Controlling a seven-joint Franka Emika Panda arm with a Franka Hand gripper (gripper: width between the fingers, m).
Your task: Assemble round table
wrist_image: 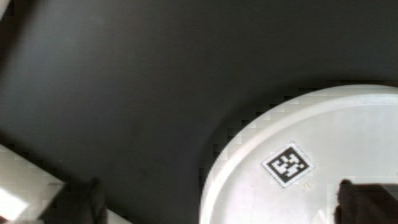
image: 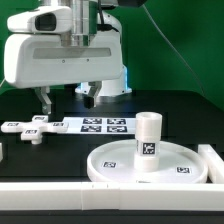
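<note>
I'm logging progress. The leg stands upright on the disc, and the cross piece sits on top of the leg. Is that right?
Not quite. The leg does stand upright on the disc, but the cross piece is not on top of it. The exterior view shows it lying flat on the table, at that view's left, apart from the leg.

Below me, the round disc (image: 112, 163) and the cylinder leg (image: 149, 128) look like smooth white plastic with a faint sheen; the table (image: 60, 155) I work over is dull, matt black.
</note>
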